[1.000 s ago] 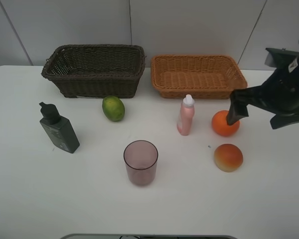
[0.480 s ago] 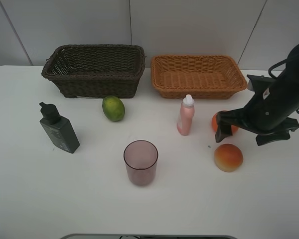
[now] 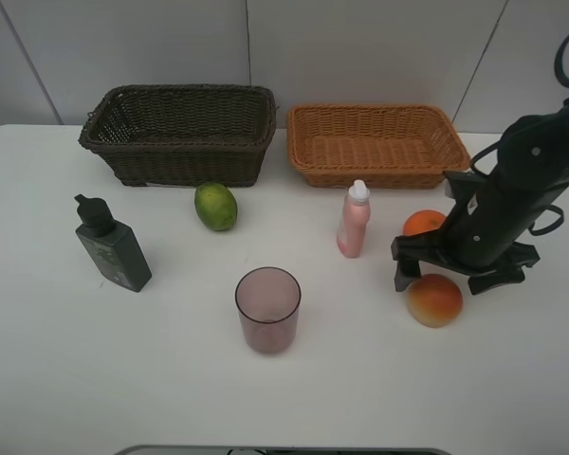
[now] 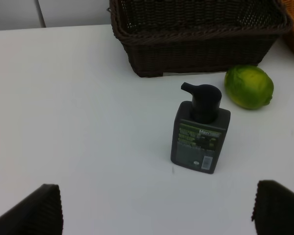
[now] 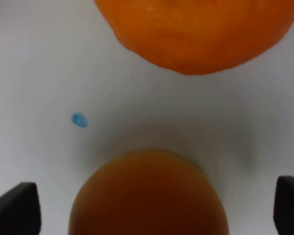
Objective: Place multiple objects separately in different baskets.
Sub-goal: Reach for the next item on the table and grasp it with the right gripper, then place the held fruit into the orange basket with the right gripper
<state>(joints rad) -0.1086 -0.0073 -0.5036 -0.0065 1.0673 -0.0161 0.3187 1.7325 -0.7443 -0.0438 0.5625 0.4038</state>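
The dark basket [image 3: 180, 90] and tan basket [image 3: 379, 107], upper middle of the frame, hold nothing, so the first pick is still to come. The right gripper [image 3: 446, 280], jaws wide, hangs over the peach [image 3: 434, 300] at lower right; next it likely must lower and close evenly. The peach is round, smooth and red-yellow, just below the orange [image 3: 423, 223].

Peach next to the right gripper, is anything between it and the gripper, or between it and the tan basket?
Nothing visible lies between the open right gripper and the peach, which sits framed by its fingertips in the wrist view. The orange, though, lies between the peach and the tan basket.
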